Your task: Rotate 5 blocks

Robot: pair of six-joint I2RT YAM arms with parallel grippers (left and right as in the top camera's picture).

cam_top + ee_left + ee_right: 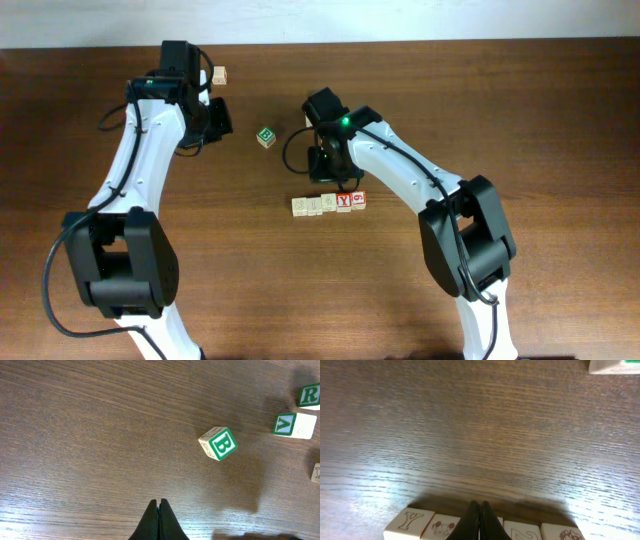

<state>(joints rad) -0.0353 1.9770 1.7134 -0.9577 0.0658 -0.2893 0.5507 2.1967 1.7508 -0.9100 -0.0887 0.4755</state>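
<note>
I note the right pincer closed and empty over the row of blocks. The left pincer is closed and empty near the green B cube.

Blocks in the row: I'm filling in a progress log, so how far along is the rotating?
Done: five blocks lie in one row; which are already turned cannot be told. In hand: the right gripper, shut and empty, points at the row's middle. Remaining: unclear how many turns; the left gripper, shut and empty, sits near the green B cube.
</note>
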